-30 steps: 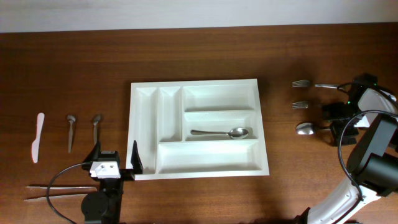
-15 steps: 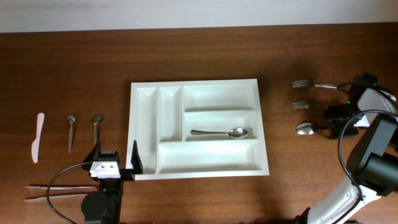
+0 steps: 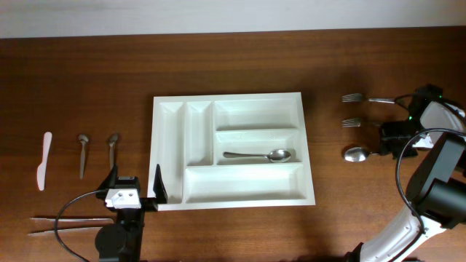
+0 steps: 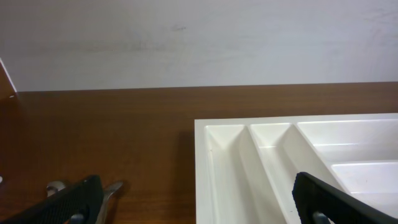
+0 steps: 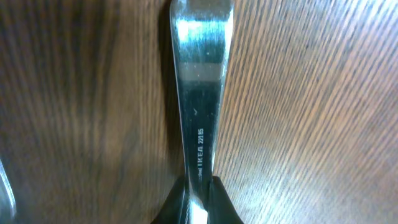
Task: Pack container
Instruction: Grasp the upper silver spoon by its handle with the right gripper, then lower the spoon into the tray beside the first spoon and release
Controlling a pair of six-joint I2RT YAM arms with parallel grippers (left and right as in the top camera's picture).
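The container (image 3: 229, 97) is a white tray with several compartments in the middle of the table, and its far left corner shows in the left wrist view. One metal spoon (image 3: 258, 155) lies in its middle wide compartment. At the far right, my right gripper (image 3: 386, 145) is shut on the handle of another spoon (image 3: 357, 153), which lies on the wood. The right wrist view shows that shiny handle (image 5: 200, 93) pinched between the black fingertips of the right gripper (image 5: 199, 199). My left gripper (image 3: 136, 185) stands open at the tray's front left corner, holding nothing.
Two forks (image 3: 353, 97) (image 3: 352, 122) lie above the held spoon at the right. On the left lie a white plastic knife (image 3: 44, 160), two small spoons (image 3: 83, 154) (image 3: 113, 149) and a pair of thin metal sticks (image 3: 65, 222).
My right gripper has gone from open to shut on the spoon's handle. The left arm and the tray have not moved.
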